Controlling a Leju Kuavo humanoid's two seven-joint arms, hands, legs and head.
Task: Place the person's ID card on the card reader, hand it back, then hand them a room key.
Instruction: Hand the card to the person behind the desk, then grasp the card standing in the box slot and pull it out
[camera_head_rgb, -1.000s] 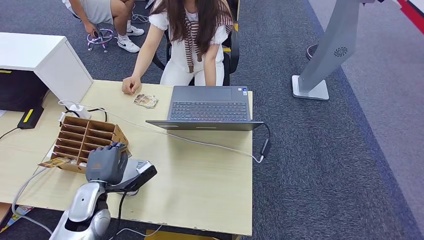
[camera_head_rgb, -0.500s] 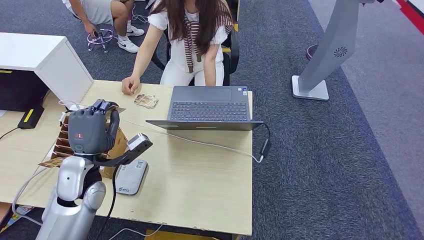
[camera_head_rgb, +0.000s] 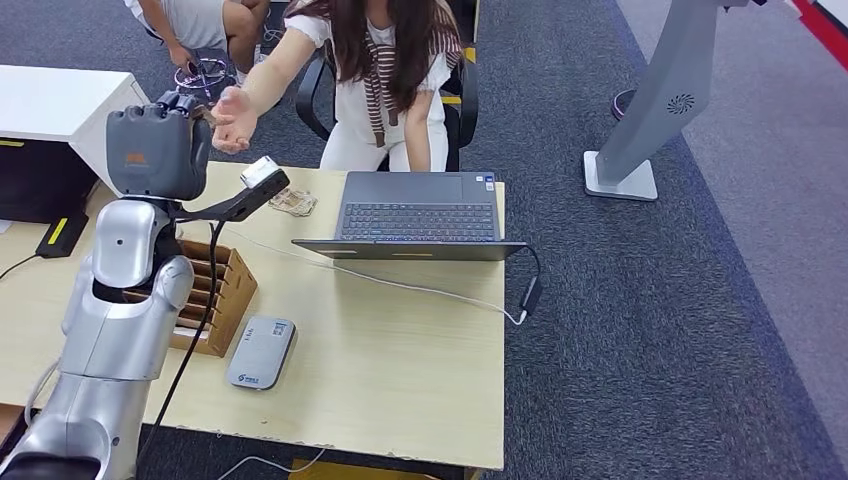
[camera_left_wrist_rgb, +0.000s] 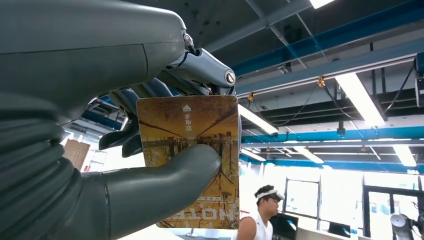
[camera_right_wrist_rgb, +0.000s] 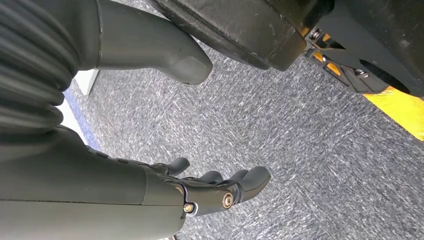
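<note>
Head view showed the left hand (camera_head_rgb: 152, 150) raised high above the far left corner of the table (camera_head_rgb: 400, 370), reaching toward the person's open hand (camera_head_rgb: 232, 118), which was stretched out just beside it. From the left wrist view, that hand pinched a brown printed card (camera_left_wrist_rgb: 192, 160) between thumb (camera_left_wrist_rgb: 165, 175) and fingers (camera_left_wrist_rgb: 200, 65), with the thumb lying across the card's face. The card reader (camera_head_rgb: 260, 352) lay flat on the table near the front edge, bare on top, beside a cardboard slot box (camera_head_rgb: 215, 290). Another small card (camera_head_rgb: 292, 202) lay on the table by the laptop (camera_head_rgb: 418, 215). The right hand (camera_right_wrist_rgb: 200, 192) hung low over the carpet, fingers loosely apart and holding nothing. Judging from this, a handover was under way. The risk was timing: if the thumb lifted before the person took hold, the card could drop to the table or floor, since the two hands appeared near but not plainly touching. A firm pinch kept too long could make the person tug and bend the card.
</note>
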